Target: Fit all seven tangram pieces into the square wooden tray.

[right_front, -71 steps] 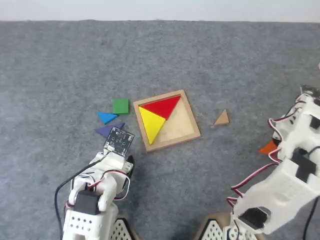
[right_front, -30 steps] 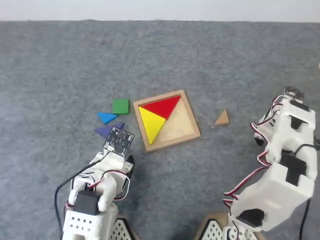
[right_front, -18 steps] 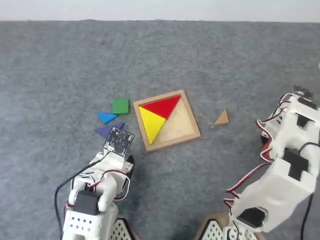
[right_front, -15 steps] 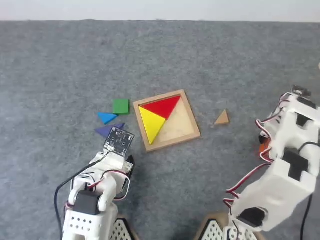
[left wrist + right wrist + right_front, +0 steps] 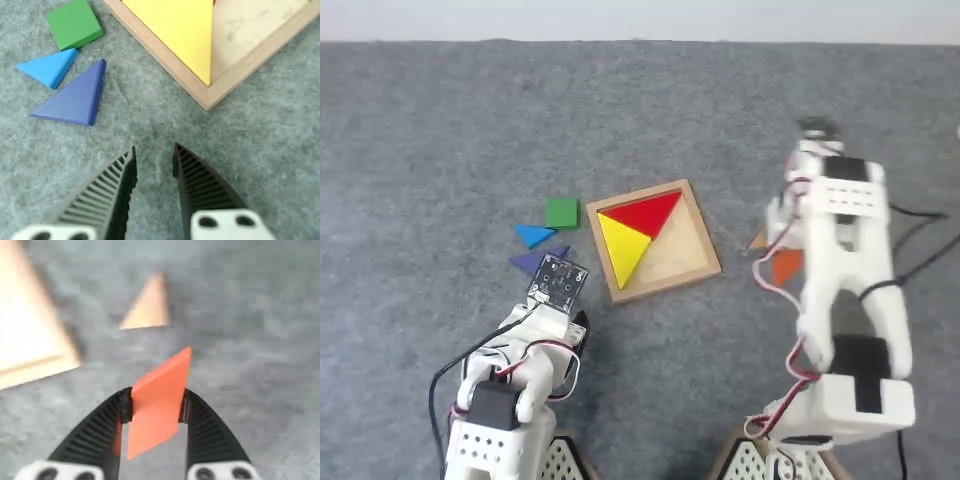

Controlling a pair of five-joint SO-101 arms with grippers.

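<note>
Right tool (image 5: pixel 155 401) clamps orange piece (image 5: pixel 160 382).

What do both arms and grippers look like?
The left arm and right arm are blocky white plastic with black motor blocks and red, white and black wires. The left arm carries a small black circuit board. The left gripper and right gripper have black ribbed fingers on white mounts.
</note>
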